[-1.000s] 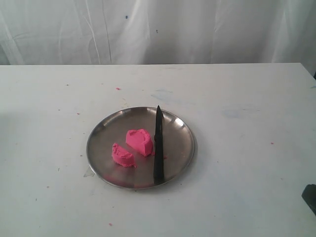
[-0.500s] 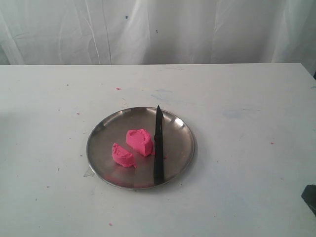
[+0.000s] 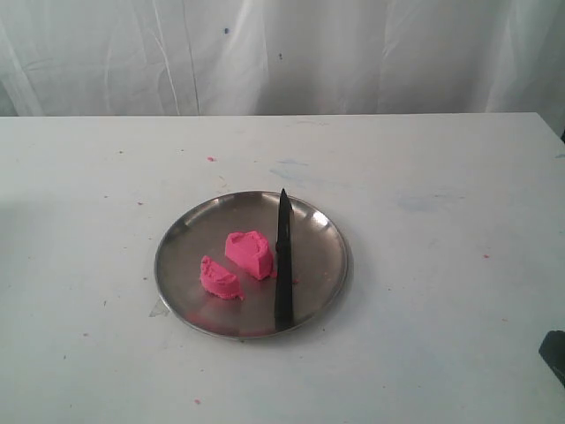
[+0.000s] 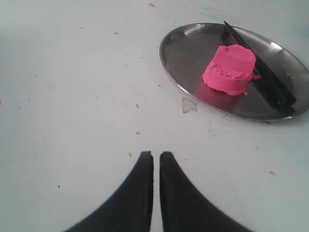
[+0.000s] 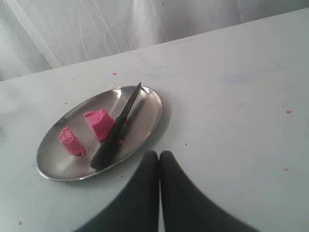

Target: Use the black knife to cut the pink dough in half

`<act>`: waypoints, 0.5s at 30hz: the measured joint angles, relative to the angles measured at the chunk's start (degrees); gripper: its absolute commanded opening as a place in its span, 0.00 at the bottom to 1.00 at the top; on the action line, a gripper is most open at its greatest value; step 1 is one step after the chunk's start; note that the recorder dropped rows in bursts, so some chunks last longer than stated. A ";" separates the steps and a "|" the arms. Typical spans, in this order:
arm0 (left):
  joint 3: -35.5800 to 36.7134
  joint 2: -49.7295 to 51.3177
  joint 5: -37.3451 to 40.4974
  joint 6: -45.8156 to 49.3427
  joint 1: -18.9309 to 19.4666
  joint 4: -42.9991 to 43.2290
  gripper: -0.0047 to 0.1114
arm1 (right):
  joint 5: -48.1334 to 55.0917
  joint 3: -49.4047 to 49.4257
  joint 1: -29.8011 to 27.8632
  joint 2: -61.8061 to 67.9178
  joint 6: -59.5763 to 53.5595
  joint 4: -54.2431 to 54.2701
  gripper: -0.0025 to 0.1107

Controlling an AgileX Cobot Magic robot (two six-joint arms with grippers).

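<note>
The pink dough lies in two chunks on a round steel plate (image 3: pixel 177 238): a bigger one (image 3: pixel 250 253) and a smaller one (image 3: pixel 219 279). Beside them the black knife (image 3: pixel 282 261) rests flat across the plate, its point away from the table's front edge. In the left wrist view the dough (image 4: pixel 230 70), knife (image 4: pixel 260 72) and plate (image 4: pixel 183 58) sit well off from my left gripper (image 4: pixel 156 155), which is slightly open and empty. My right gripper (image 5: pixel 159 154) is shut and empty, well to the right of the plate; both dough chunks (image 5: pixel 99 123) show in its wrist view.
A white table (image 3: pixel 441 265) with tiny pink crumbs (image 3: pixel 211 159) carries the plate. A white curtain (image 3: pixel 282 53) hangs behind. A dark bit of the right arm (image 3: pixel 554 352) shows at the lower right edge of the exterior view.
</note>
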 measured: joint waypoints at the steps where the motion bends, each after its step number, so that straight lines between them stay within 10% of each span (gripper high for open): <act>1: 0.00 0.00 0.00 0.00 0.00 0.00 0.14 | 0.00 0.00 0.00 0.00 0.00 0.00 0.02; 15: 0.03 0.00 -5.29 0.00 0.00 0.00 0.14 | 0.00 0.00 0.00 0.00 0.00 0.00 0.02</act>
